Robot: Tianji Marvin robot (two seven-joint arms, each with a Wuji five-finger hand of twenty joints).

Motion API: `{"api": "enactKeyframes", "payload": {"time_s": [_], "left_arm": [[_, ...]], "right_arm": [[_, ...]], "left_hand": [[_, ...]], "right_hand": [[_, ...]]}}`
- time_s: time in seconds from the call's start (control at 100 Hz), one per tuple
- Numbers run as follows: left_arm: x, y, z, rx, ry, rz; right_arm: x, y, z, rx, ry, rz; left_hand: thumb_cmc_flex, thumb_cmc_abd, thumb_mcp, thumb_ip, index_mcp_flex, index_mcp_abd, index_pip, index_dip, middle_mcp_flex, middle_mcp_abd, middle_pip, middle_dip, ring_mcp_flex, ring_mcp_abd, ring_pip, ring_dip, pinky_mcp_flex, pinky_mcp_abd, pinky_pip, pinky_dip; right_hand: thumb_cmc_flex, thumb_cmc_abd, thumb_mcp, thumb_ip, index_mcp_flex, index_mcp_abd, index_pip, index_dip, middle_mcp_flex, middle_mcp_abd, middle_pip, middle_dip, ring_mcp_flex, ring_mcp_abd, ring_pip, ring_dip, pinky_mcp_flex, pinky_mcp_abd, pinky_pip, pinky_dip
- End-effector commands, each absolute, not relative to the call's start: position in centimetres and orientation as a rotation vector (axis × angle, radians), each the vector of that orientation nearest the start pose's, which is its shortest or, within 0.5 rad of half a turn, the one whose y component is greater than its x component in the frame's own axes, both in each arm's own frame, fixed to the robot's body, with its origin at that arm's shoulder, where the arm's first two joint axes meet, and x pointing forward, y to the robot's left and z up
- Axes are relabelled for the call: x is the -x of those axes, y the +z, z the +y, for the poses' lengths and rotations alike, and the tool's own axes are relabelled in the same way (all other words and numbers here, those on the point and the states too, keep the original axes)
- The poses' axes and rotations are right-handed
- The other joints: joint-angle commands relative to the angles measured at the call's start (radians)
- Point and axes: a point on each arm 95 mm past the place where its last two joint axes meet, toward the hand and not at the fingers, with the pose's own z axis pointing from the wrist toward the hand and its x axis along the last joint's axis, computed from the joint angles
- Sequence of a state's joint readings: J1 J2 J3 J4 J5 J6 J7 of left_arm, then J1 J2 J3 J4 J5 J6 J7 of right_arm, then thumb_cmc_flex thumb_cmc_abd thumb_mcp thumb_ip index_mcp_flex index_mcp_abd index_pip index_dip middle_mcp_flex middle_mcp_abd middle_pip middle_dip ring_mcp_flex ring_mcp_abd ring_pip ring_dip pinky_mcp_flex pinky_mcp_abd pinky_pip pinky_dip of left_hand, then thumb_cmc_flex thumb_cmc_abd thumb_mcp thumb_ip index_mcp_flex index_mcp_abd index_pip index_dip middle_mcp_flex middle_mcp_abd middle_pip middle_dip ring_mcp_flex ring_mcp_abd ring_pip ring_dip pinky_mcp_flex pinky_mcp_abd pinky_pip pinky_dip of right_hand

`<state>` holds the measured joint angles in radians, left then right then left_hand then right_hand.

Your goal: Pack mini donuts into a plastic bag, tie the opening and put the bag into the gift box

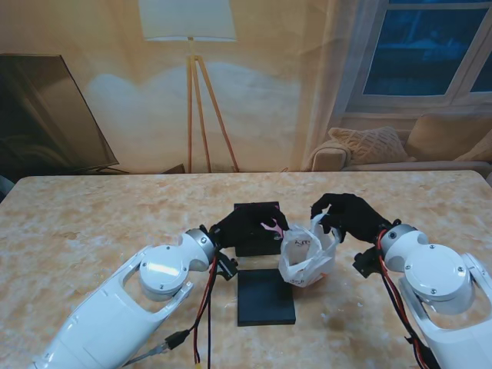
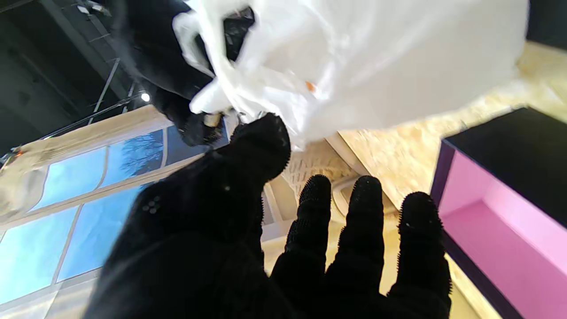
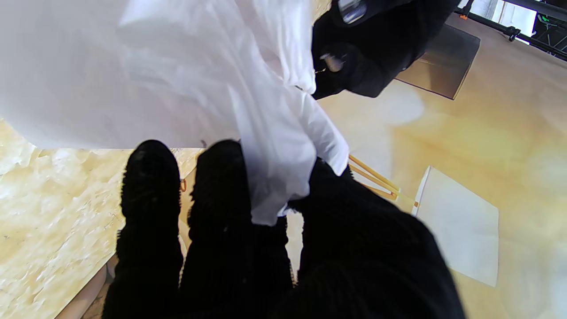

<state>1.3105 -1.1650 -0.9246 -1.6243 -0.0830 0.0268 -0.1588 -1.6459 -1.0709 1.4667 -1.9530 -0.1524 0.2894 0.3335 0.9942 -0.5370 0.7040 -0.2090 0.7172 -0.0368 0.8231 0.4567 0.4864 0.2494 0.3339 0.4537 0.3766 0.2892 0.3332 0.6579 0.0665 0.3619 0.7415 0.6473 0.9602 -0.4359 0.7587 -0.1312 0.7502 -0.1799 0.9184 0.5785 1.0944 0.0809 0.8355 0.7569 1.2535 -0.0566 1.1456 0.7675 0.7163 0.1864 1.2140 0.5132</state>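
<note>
A white plastic bag (image 1: pixel 307 261) hangs just above the table between my two hands, with its mouth pulled wide. My right hand (image 1: pixel 350 217) is shut on the bag's right handle; in the right wrist view the film (image 3: pixel 274 177) is pinched between thumb and fingers (image 3: pixel 221 199). My left hand (image 1: pixel 246 225) hovers over the black gift box (image 1: pixel 257 246) and touches the bag's left rim, its thumb (image 2: pixel 266 141) pressed on the film (image 2: pixel 376 57) and three fingers spread. The box shows a pink inside (image 2: pixel 487 230). An orange speck (image 2: pixel 310 86) shows through the bag; its contents are otherwise hidden.
The flat black box lid (image 1: pixel 265 297) lies on the marble-look table (image 1: pixel 100 223), nearer to me than the box and just left of the bag. Beyond the table's far edge stand a floor lamp (image 1: pixel 188 92), a dark panel (image 1: pixel 46 115) and a sofa (image 1: pixel 400 146).
</note>
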Motion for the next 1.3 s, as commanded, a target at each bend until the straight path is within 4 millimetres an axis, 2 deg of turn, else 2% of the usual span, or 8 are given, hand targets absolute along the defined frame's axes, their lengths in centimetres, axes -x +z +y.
{"api": "enactKeyframes", "payload": {"time_s": [0.0, 0.13, 0.29, 0.37, 0.59, 0.91, 1.15, 1.29], "left_arm": [[-40.6, -26.8, -13.9, 2.112, -2.302, 1.421], [-39.9, -26.9, -13.8, 2.071, -2.294, 1.557], [-39.9, -27.0, -14.1, 1.938, -2.264, 1.714], [-40.0, -27.1, -14.3, 1.895, -2.254, 1.750], [-40.0, -27.1, -15.0, 1.804, -2.264, 1.792], [-39.9, -26.9, -14.9, 1.654, -2.249, 1.868], [-40.4, -27.1, -14.9, 1.542, -2.205, 1.900], [-40.6, -27.0, -15.0, 1.496, -2.202, 1.888]], "right_arm": [[-38.4, -22.8, -2.4, 2.266, -2.021, -1.204], [-38.4, -22.8, -2.4, 2.266, -2.021, -1.206], [-38.4, -22.8, -2.4, 2.264, -2.023, -1.205], [-38.4, -22.8, -2.4, 2.259, -2.023, -1.207], [-38.4, -22.9, -2.5, 2.259, -2.020, -1.207], [-38.4, -22.9, -2.5, 2.257, -2.016, -1.205], [-38.4, -22.9, -2.5, 2.252, -2.013, -1.198], [-38.4, -22.9, -2.6, 2.245, -2.010, -1.201]], "left_hand": [[0.052, 0.035, -0.037, -0.015, 0.037, -0.043, 0.012, -0.068, -0.031, 0.013, -0.050, -0.057, -0.053, 0.009, -0.054, -0.058, -0.020, -0.025, -0.016, -0.008], [0.064, 0.167, -0.047, 0.008, 0.070, -0.023, -0.167, -0.114, -0.133, -0.029, -0.127, -0.166, -0.177, 0.007, -0.161, -0.196, -0.079, -0.036, -0.138, -0.076], [0.041, 0.213, -0.025, 0.022, 0.059, 0.030, -0.303, -0.135, -0.213, -0.234, -0.109, -0.214, -0.237, -0.055, -0.217, -0.254, -0.097, -0.052, -0.212, -0.100], [0.040, 0.208, -0.030, 0.014, 0.071, 0.060, -0.329, -0.141, -0.218, -0.272, -0.090, -0.217, -0.242, -0.074, -0.223, -0.262, -0.103, -0.055, -0.223, -0.100], [0.038, 0.219, -0.003, 0.024, 0.058, 0.097, -0.396, -0.151, -0.215, -0.300, -0.078, -0.222, -0.238, -0.095, -0.223, -0.267, -0.105, -0.052, -0.242, -0.098], [-0.020, 0.247, 0.088, 0.103, -0.083, 0.120, -0.536, -0.185, -0.189, -0.297, -0.059, -0.216, -0.206, -0.109, -0.199, -0.251, -0.099, -0.053, -0.252, -0.086], [-0.029, 0.250, 0.088, 0.098, -0.065, 0.125, -0.522, -0.201, -0.147, -0.247, 0.063, 0.031, -0.127, -0.141, -0.034, 0.039, -0.076, -0.071, -0.143, -0.032], [-0.052, 0.252, 0.076, 0.097, -0.091, 0.124, -0.523, -0.203, -0.155, -0.252, 0.051, 0.057, -0.111, -0.135, -0.013, 0.087, -0.063, -0.070, -0.110, -0.022]], "right_hand": [[-0.008, 0.041, -0.098, -0.065, 0.042, 0.121, 0.056, 0.031, 0.042, -0.059, 0.081, 0.022, 0.027, -0.024, 0.028, 0.002, -0.004, 0.000, 0.029, -0.005], [-0.007, 0.042, -0.099, -0.065, 0.041, 0.121, 0.056, 0.032, 0.040, -0.059, 0.081, 0.024, 0.026, -0.025, 0.029, 0.002, -0.004, -0.001, 0.030, -0.005], [-0.006, 0.043, -0.100, -0.064, 0.041, 0.121, 0.056, 0.033, 0.040, -0.061, 0.082, 0.026, 0.025, -0.024, 0.029, 0.001, -0.006, 0.000, 0.028, -0.006], [-0.006, 0.043, -0.100, -0.064, 0.041, 0.120, 0.056, 0.034, 0.039, -0.062, 0.082, 0.027, 0.023, -0.025, 0.030, 0.002, -0.006, -0.001, 0.029, -0.006], [-0.006, 0.042, -0.099, -0.065, 0.042, 0.121, 0.056, 0.034, 0.040, -0.065, 0.082, 0.028, 0.023, -0.024, 0.032, 0.001, -0.006, 0.001, 0.028, -0.006], [-0.005, 0.042, -0.096, -0.065, 0.043, 0.122, 0.056, 0.034, 0.040, -0.061, 0.082, 0.029, 0.023, -0.023, 0.032, 0.001, -0.008, 0.003, 0.028, -0.007], [-0.005, 0.041, -0.096, -0.065, 0.043, 0.121, 0.056, 0.033, 0.039, -0.055, 0.083, 0.031, 0.022, -0.024, 0.035, 0.002, -0.007, 0.003, 0.029, -0.006], [-0.006, 0.041, -0.096, -0.065, 0.042, 0.121, 0.056, 0.033, 0.040, -0.056, 0.083, 0.031, 0.023, -0.024, 0.036, 0.002, -0.007, 0.002, 0.029, -0.006]]}}
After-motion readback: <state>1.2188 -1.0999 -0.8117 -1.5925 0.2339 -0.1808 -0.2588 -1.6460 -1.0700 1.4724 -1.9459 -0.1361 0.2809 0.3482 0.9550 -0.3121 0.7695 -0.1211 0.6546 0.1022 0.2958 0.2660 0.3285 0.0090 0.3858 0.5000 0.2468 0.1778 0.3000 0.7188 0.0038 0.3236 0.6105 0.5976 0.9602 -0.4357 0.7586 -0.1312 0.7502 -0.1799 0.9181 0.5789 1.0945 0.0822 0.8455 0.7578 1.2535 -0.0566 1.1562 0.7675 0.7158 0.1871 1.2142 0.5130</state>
